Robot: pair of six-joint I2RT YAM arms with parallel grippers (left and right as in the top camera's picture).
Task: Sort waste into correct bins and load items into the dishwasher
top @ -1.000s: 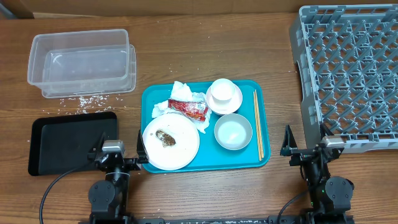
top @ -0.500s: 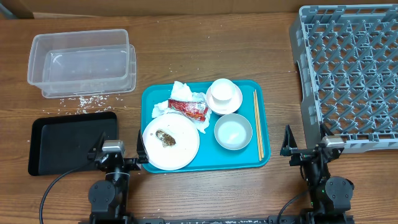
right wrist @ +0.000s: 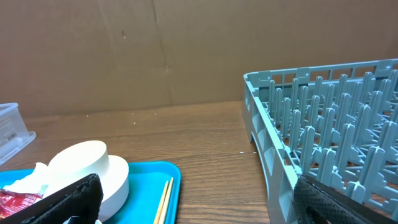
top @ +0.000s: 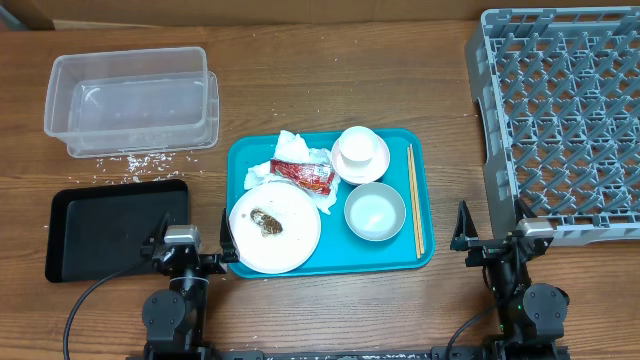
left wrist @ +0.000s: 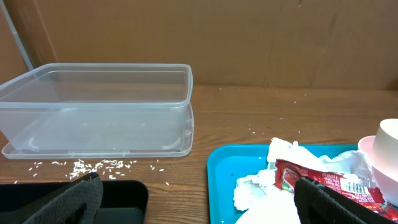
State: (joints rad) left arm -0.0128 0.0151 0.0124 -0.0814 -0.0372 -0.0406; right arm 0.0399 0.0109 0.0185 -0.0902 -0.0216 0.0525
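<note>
Nothing is sorted yet, so the task looks to be at its first step. In the overhead view the left gripper (top: 190, 240) sits at lower left and the right gripper (top: 490, 238) at lower right, both with fingers spread wide and holding nothing. The waste lies mid-frame on the teal serving tray (top: 400, 262): the napkin (top: 290, 145) and red wrapper (top: 303, 174) at its upper left, and the food scrap (top: 268, 222) on the white plate (top: 295, 245). Rice grains (top: 140, 160) are scattered on the tabletop (top: 350, 80) below the clear tub (top: 130, 100). The cup (top: 360, 152), bowl (top: 375, 212) and chopsticks (top: 414, 200) share the tray. The dish rack (top: 560, 110) fills the upper right, with the black tray (top: 100, 235) at lower left. A sensible opening move is the left gripper reaching forward to pinch the wrapper, closing gently on thin, crinkly material.
</note>
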